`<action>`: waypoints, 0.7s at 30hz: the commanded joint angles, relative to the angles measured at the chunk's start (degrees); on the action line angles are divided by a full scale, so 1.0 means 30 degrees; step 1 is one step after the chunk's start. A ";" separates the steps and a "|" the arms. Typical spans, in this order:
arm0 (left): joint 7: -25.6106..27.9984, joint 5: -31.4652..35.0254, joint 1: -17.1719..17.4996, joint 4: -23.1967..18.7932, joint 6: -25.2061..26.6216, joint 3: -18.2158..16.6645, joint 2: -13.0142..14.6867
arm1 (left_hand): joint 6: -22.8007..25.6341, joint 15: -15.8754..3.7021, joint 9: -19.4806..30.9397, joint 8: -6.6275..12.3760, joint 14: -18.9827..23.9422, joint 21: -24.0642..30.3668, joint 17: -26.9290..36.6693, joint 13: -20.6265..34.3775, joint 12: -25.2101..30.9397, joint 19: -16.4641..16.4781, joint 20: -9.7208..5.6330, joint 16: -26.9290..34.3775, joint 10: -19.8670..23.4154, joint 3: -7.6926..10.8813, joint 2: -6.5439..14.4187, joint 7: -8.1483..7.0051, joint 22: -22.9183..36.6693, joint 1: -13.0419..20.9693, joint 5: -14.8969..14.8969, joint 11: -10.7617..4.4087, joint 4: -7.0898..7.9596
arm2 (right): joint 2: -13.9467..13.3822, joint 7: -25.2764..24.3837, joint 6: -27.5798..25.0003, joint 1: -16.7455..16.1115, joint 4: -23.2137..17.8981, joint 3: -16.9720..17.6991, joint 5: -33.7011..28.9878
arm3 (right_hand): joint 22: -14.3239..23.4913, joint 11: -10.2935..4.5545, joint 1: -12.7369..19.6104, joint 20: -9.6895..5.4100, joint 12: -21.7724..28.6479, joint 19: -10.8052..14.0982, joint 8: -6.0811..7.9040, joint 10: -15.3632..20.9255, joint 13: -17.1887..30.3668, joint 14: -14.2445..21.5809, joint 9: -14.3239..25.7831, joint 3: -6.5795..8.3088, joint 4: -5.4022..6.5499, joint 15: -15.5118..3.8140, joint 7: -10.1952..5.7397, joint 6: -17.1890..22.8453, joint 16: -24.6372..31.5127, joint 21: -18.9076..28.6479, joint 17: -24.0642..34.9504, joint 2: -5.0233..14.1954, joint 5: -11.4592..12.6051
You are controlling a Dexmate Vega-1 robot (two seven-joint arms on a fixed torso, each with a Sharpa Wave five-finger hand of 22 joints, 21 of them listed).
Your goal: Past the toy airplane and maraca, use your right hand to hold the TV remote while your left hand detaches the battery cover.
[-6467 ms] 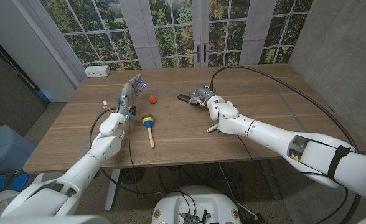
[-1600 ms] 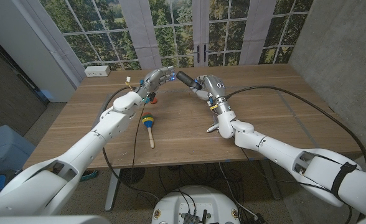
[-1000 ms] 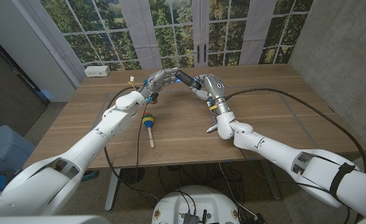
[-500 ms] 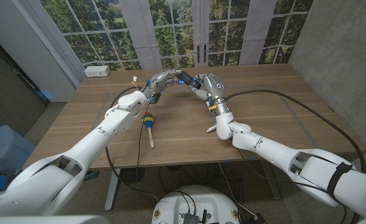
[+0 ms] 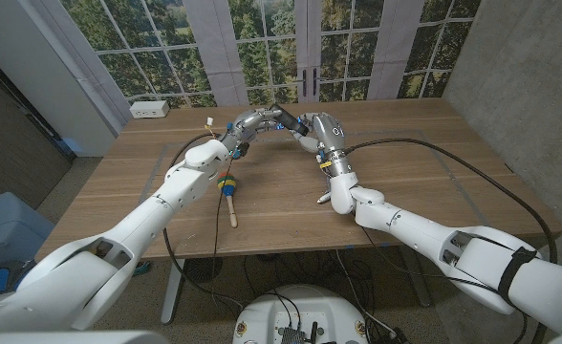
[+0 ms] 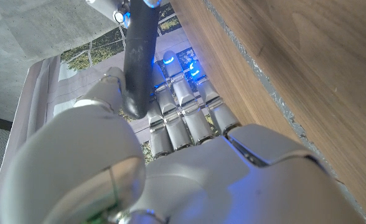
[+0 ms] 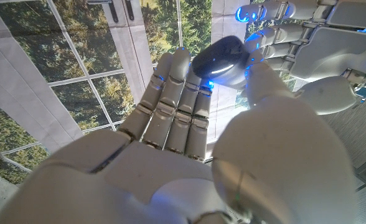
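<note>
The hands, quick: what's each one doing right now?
Right hand: holds the TV remote above the table.
Left hand: fingers on the remote's end.

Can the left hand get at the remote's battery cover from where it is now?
Probably yes. The right hand holds the TV remote up off the table, its free end pointing at the left hand, whose fingers are already at that end. The cover itself can't be made out.

Black TV remote (image 5: 285, 118); maraca (image 5: 227, 186) striped multicolour; brown wood table (image 5: 396, 172).
</note>
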 commanded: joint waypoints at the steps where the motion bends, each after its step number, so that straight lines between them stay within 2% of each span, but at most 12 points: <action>1: 0.1479 0.0474 0.0099 0.0705 -0.1308 -0.0094 -0.1097 | 0.0433 -0.2184 0.0633 0.0886 0.0653 0.0839 0.0800 0.0784 0.0647 0.0374 -0.0352 0.0682 0.1339 0.0182 0.0768 -0.0122 0.0574 0.1971 0.0195 -0.0694 -0.0226 | 0.0277 -0.0227 0.0780 0.0427 0.0839 -0.0327 0.0115 | 0.0017 -0.2282 0.1900 -0.0692 -0.0104 -0.0165 0.0131 0.2515 0.0070 0.0640 0.0099 0.1463 0.0559 -0.1933 -0.1544 0.2004 -0.0107 0.0145 0.0150 0.1974 0.0098; 2: 0.1891 0.0493 0.0186 0.0635 -0.1315 -0.0156 -0.1249 | 0.0381 -0.2152 0.0796 0.1063 0.0869 0.1055 0.1028 0.1005 0.0812 0.0385 -0.0341 0.0868 0.1492 0.0214 0.0980 -0.0171 0.0729 0.2499 0.0212 -0.0755 -0.0241 | 0.0307 -0.0257 0.0835 0.0451 0.0906 -0.0341 0.0135 | 0.0017 -0.2284 0.1903 -0.0701 -0.0113 -0.0181 0.0125 0.2492 0.0086 0.0646 0.0099 0.1476 0.0556 -0.1942 -0.1544 0.1990 -0.0114 0.0152 0.0172 0.1978 0.0099; 3: 0.2322 0.0525 0.0299 0.0613 -0.1454 -0.0235 -0.1434 | 0.0565 -0.2209 0.1217 0.1621 0.1139 0.1645 0.1480 0.1567 0.1208 0.0451 -0.0378 0.1066 0.1757 0.0388 0.1530 -0.0175 0.1138 0.3886 0.0290 -0.0858 -0.0290 | 0.0322 -0.0267 0.0858 0.0466 0.0943 -0.0349 0.0153 | 0.0016 -0.2295 0.1902 -0.0704 -0.0116 -0.0177 0.0129 0.2490 0.0106 0.0642 0.0100 0.1489 0.0550 -0.1945 -0.1552 0.2002 -0.0127 0.0172 0.0201 0.1971 0.0099; 4: 0.2263 0.0360 0.0316 0.0874 -0.1819 -0.0328 -0.1664 | 0.0899 -0.2271 0.1670 0.2223 0.1615 0.2318 0.1806 0.2193 0.1833 0.0506 -0.0482 0.1140 0.2415 0.0362 0.1739 -0.0295 0.1603 0.4954 0.0308 -0.0967 -0.0234 | 0.0345 -0.0273 0.0919 0.0475 0.0981 -0.0339 0.0212 | 0.0015 -0.2266 0.1915 -0.0709 -0.0112 -0.0191 0.0117 0.2491 0.0126 0.0643 0.0100 0.1503 0.0540 -0.1958 -0.1550 0.1974 -0.0134 0.0177 0.0218 0.1972 0.0102; 5: 0.2306 0.0220 0.0363 0.0945 -0.1933 -0.0402 -0.1805 | 0.1201 -0.2309 0.2035 0.2678 0.2110 0.2835 0.2078 0.2635 0.2178 0.0581 -0.0574 0.1251 0.2682 0.0296 0.2073 -0.0339 0.1915 0.5369 0.0316 -0.0953 -0.0097 | 0.0365 -0.0277 0.0933 0.0484 0.1009 -0.0335 0.0245 | 0.0014 -0.2287 0.1910 -0.0721 -0.0136 -0.0192 0.0120 0.2496 0.0104 0.0647 0.0100 0.1515 0.0542 -0.1955 -0.1540 0.1985 -0.0143 0.0192 0.0242 0.1975 0.0102; 7: 0.2930 0.0393 0.0499 0.0853 -0.2077 -0.0450 -0.1979 | 0.1303 -0.2312 0.2270 0.2935 0.2293 0.3153 0.2231 0.2891 0.2402 0.0672 -0.0596 0.1275 0.2953 0.0220 0.2137 -0.0222 0.2072 0.5569 0.0328 -0.0905 -0.0091 | 0.0390 -0.0294 0.1107 0.0514 0.1102 -0.0317 0.0355 | 0.0012 -0.2295 0.1905 -0.0721 -0.0159 -0.0222 0.0121 0.2502 0.0116 0.0636 0.0101 0.1545 0.0535 -0.1955 -0.1526 0.1992 -0.0175 0.0223 0.0307 0.1966 0.0104; 13: 0.3122 0.0639 0.0569 0.1130 -0.2989 -0.0425 -0.2317 | 0.1224 -0.2236 0.2730 0.3347 0.2610 0.3762 0.2585 0.3400 0.2593 0.0680 -0.0554 0.1328 0.2992 0.0060 0.2542 -0.0012 0.2402 0.5665 0.0243 -0.0925 0.0155 | 0.0554 -0.0492 0.1536 0.0650 0.1561 -0.0320 0.0561 | 0.0008 -0.2261 0.1876 -0.0728 -0.0226 -0.0298 0.0109 0.2545 0.0116 0.0657 0.0103 0.1603 0.0529 -0.1958 -0.1533 0.1977 -0.0223 0.0305 0.0489 0.1943 0.0099; 21: 0.3841 0.1062 0.0743 0.1468 -0.4204 -0.0526 -0.2793 | 0.1697 -0.2026 0.2420 0.3611 0.3511 0.4704 0.2599 0.4080 0.2901 0.0966 -0.0677 0.1092 0.3496 -0.0061 0.3283 0.0301 0.2718 0.4483 0.0102 -0.0767 0.0932 | 0.0613 -0.0477 0.1741 0.0741 0.1903 -0.0346 0.0765 | 0.0001 -0.2275 0.1820 -0.0743 -0.0270 -0.0323 0.0111 0.2511 0.0236 0.0668 0.0106 0.1688 0.0551 -0.1943 -0.1524 0.2001 -0.0310 0.0427 0.0688 0.1950 0.0097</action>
